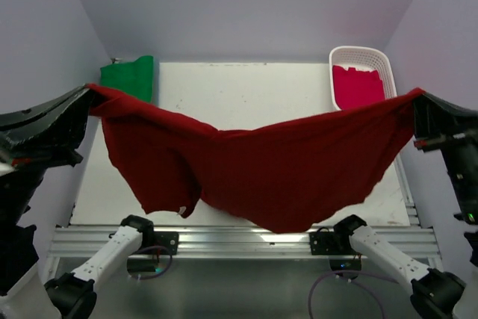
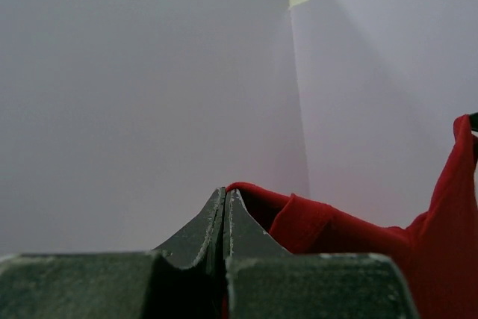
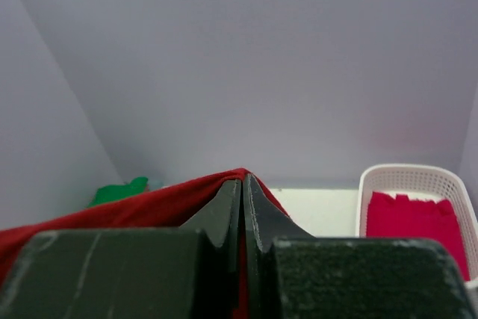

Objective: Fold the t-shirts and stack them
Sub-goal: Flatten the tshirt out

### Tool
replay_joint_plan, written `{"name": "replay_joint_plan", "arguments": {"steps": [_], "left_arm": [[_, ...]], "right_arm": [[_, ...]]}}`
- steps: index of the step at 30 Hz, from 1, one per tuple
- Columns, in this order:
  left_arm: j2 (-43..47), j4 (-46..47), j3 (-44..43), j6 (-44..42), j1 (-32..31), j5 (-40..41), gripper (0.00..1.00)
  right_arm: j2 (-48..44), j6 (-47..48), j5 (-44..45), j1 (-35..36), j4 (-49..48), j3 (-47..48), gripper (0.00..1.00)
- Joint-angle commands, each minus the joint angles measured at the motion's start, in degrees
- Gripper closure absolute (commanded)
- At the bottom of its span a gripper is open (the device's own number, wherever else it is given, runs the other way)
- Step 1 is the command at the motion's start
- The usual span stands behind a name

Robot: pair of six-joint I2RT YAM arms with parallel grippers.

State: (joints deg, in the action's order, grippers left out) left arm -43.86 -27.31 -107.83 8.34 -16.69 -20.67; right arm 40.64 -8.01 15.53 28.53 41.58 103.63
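The left end effector point(image 1: 88, 97) and right end effector point(image 1: 417, 99) each clamp the dark red t-shirt point(image 1: 254, 166), which sags above the desk point(image 1: 246, 87), mostly left of the basket point(image 1: 389, 72). Limp, light cloth: probably best held by 2 corners.

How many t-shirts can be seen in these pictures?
3. A dark red t-shirt is held stretched in the air; a green t-shirt lies at the far left corner; a crimson-pink t-shirt lies in the white basket. Others may be hidden behind the red one.
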Motion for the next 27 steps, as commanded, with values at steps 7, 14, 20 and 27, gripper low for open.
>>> {"name": "replay_joint_plan", "arguments": {"steps": [7, 14, 20, 27], "left_arm": [[-16.33, 3.22, 14.66, -4.47, 1.31, 23.03, 1.0], [-21.82, 0.5, 5.88, -3.51, 1.22, 16.99, 1.0], [-2.49, -0.36, 11.07, -0.61, 1.22, 1.44, 1.0], [12.29, 2.95, 3.15, 11.6, 1.39, -17.54, 1.0]], "right_arm": [[29.39, -2.1, 15.94, -0.41, -1.32, -7.3, 1.0], [29.07, -0.25, 4.02, -0.59, -9.32, -7.91, 1.0], [8.69, -0.16, -14.27, -0.58, -6.54, -12.76, 1.0], [-9.25, -5.96, -35.9, -0.67, -2.3, -5.65, 1.0]]}}
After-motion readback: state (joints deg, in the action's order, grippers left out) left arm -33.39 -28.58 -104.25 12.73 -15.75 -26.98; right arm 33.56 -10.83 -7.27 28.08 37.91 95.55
